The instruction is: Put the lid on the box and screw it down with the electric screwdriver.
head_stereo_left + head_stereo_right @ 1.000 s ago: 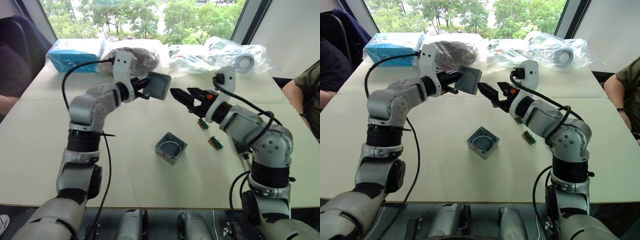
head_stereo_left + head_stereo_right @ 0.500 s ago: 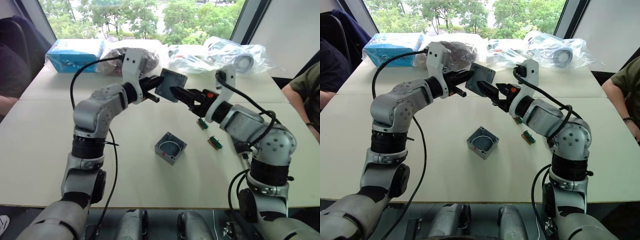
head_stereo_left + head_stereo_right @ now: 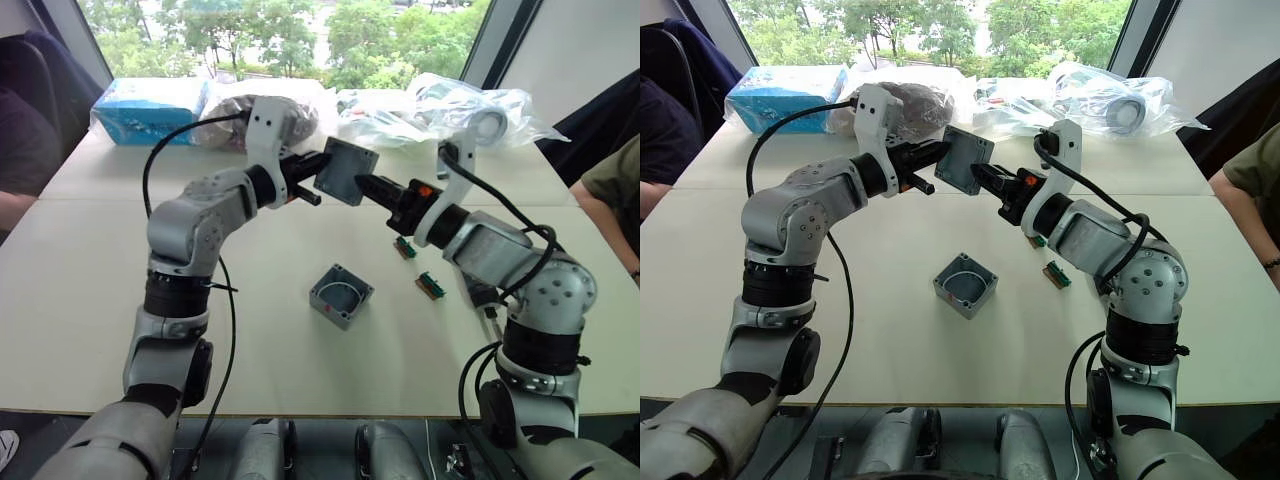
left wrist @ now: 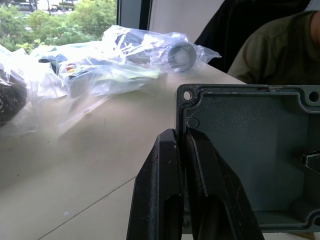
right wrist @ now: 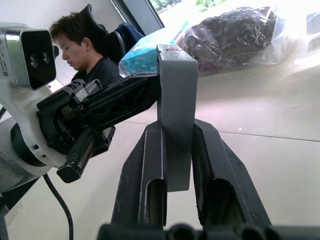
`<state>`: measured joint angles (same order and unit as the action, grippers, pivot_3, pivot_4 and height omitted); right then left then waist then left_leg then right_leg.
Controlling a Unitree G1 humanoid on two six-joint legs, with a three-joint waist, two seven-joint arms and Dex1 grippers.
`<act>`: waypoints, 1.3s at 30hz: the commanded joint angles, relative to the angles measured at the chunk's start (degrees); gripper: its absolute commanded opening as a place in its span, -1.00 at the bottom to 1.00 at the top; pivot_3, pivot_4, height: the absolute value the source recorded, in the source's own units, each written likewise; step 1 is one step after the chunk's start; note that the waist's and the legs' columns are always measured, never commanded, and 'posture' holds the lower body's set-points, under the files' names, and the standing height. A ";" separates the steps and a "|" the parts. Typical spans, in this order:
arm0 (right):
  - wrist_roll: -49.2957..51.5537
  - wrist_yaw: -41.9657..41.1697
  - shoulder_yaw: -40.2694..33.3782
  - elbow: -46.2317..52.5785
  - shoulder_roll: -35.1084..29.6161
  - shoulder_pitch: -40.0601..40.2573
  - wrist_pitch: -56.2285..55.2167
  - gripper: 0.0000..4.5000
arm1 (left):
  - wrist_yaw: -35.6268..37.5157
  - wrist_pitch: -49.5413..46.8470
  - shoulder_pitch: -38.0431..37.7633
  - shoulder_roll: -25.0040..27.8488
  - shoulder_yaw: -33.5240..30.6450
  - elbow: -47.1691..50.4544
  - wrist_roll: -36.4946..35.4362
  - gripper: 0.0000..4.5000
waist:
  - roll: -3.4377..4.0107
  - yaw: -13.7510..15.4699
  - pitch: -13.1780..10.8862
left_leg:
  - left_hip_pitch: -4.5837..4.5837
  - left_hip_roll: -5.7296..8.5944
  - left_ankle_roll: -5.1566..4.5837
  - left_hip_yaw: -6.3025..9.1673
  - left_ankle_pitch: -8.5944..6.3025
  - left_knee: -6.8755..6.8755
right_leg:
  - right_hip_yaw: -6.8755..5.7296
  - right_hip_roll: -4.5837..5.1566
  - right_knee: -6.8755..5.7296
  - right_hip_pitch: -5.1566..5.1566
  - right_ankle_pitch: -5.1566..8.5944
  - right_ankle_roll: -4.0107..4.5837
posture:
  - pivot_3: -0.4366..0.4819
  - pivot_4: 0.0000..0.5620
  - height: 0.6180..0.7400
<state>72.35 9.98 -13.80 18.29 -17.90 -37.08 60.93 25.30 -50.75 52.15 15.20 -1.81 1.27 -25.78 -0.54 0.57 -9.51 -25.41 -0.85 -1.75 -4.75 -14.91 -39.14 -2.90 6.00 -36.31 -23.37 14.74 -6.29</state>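
grey lid (image 3: 346, 171), grey box (image 3: 341, 295) with red mark, pale beige table (image 3: 90, 290)

I see a pale beige tabletop (image 3: 90, 300), big daylit window (image 3: 300, 30) with green trees, white wall panel (image 3: 580, 60) right.

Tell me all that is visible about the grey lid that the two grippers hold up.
The lid is a small square grey plate that looks like cast metal, with a shallow rim and screw holes at its corners. It is in the air above the table, standing on edge and tilted, behind the open box. The left gripper pinches one edge of it, and the right gripper clamps the opposite edge. Nothing else touches it.
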 commanded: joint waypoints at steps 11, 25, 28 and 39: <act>0.73 -0.79 -0.43 2.97 -1.85 0.95 -1.76 -0.94 | 5.69 -5.86 0.10 6.06 -4.76 5.16 -8.05 0.83 | 0.01 -0.29 -0.01 | 0.00 -0.02 -0.01 0.00 -0.01 0.01 | 0.01 -0.02 0.00 -0.02 0.00 0.00 | -0.05 -0.47 1.00; -72.93 -29.65 27.87 13.00 -37.91 26.26 -58.95 -0.94 | 11.46 -11.45 -1.26 12.03 -5.70 1.39 -13.72 -0.24 | -0.09 -0.03 -0.07 | 0.03 0.02 0.01 0.01 0.00 0.01 | 0.01 -0.03 0.15 0.04 0.03 -0.05 | -0.05 -0.47 1.00; -86.54 -25.71 29.77 7.81 -37.50 26.63 -69.41 -0.94 | 12.28 -10.27 -2.05 10.84 -2.79 1.42 -12.86 -0.77 | -0.09 -0.02 -0.07 | 0.04 0.01 0.09 0.00 0.05 0.01 | 0.02 -0.04 0.14 0.05 0.03 -0.05 | -0.05 -0.47 1.00; -113.37 -12.00 29.30 1.90 -28.62 34.13 -83.79 -0.94 | 18.74 -8.17 -4.11 10.69 7.53 1.96 -10.12 -0.99 | -0.09 0.11 -0.07 | 0.08 -0.05 0.41 0.09 0.23 0.03 | -0.04 -0.10 0.10 0.09 0.04 -0.05 | -0.05 -0.47 1.00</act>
<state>-38.43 -4.56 17.23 20.22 -47.17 -3.20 -20.86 42.58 -60.85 47.49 25.28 5.41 1.43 -36.59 -0.64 0.68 -9.58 -25.32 -0.90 -1.33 -4.64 -14.68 -39.11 -2.95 5.90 -36.21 -23.25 14.78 -6.33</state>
